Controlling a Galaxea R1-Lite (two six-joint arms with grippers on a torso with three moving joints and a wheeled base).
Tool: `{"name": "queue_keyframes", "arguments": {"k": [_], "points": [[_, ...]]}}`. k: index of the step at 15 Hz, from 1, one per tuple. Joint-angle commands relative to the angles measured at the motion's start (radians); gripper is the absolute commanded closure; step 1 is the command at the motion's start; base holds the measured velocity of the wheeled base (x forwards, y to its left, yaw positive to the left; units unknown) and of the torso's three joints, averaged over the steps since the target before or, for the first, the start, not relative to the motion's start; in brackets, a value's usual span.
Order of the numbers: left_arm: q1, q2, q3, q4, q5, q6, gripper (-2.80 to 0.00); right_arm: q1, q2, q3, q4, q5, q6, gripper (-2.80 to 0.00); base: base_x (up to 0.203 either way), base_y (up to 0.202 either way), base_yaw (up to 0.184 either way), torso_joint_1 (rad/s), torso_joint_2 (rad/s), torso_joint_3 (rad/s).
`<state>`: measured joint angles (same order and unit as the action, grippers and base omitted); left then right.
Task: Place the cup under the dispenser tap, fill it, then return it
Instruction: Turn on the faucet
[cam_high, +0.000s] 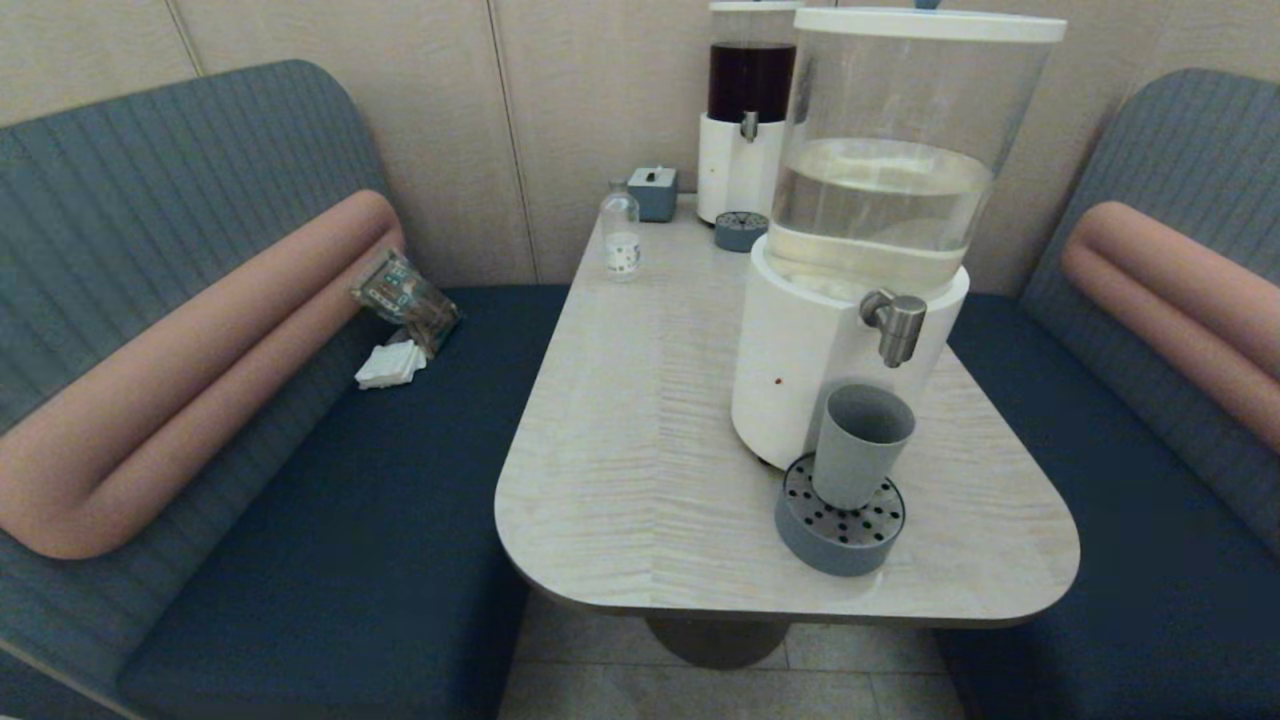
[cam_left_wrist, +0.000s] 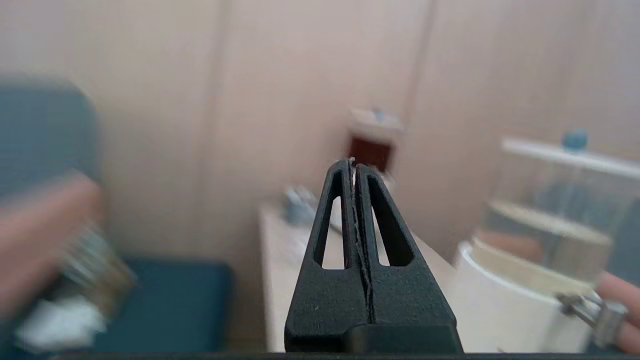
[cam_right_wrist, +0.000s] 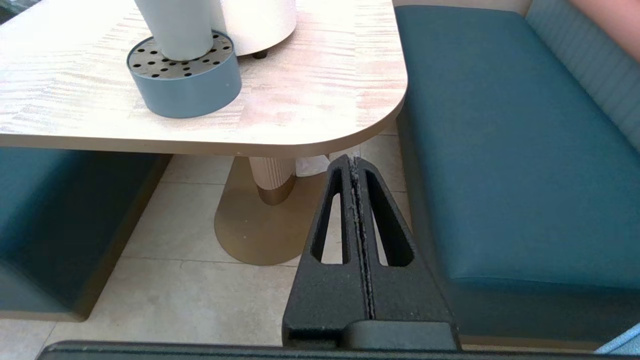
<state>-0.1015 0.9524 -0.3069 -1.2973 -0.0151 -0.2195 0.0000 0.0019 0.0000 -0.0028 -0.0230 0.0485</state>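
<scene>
The grey-blue cup stands upright on the round perforated drip tray, just below and slightly left of the brushed-steel dispenser tap of the big white-based dispenser. The right wrist view shows the cup's lower part on the tray. Neither arm appears in the head view. My left gripper is shut on nothing and held up in the air, facing the table and the tap. My right gripper is shut and empty, low beside the table's near right corner, over the floor.
At the table's far end stand a small clear bottle, a grey box, and a dark-red-liquid dispenser with its own small tray. Blue benches flank the table; a packet and napkins lie on the left bench.
</scene>
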Motion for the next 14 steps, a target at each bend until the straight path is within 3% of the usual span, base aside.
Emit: {"name": "queue_keyframes", "arguments": {"k": [1,3,7,9,11,14], "points": [[0.067,-0.353,0.032,0.173,-0.011,0.016,0.0,0.0,0.0,0.002,0.0,0.0,0.001,0.0,0.0,0.0,0.0,0.0,0.0,0.0],[0.087,-0.546,0.041,0.421,-0.038,0.03,0.0,0.0,0.0,0.0,0.0,0.0,0.001,0.0,0.0,0.0,0.0,0.0,0.0,0.0],[0.101,-0.9,0.084,0.873,-0.184,0.052,0.0,0.0,0.0,0.002,0.0,0.0,0.001,0.0,0.0,0.0,0.0,0.0,0.0,0.0],[0.103,-0.963,0.161,0.972,-0.237,0.106,0.0,0.0,0.0,0.002,0.0,0.0,0.001,0.0,0.0,0.0,0.0,0.0,0.0,0.0],[0.104,-0.955,0.294,1.068,-0.264,0.215,0.0,0.0,0.0,0.0,0.0,0.0,0.001,0.0,0.0,0.0,0.0,-0.001,0.0,0.026],[0.105,-0.951,0.289,1.205,-0.226,0.244,0.0,0.0,0.0,0.002,0.0,0.001,-0.001,0.0,0.0,0.0,0.0,0.0,0.0,0.0]]}}
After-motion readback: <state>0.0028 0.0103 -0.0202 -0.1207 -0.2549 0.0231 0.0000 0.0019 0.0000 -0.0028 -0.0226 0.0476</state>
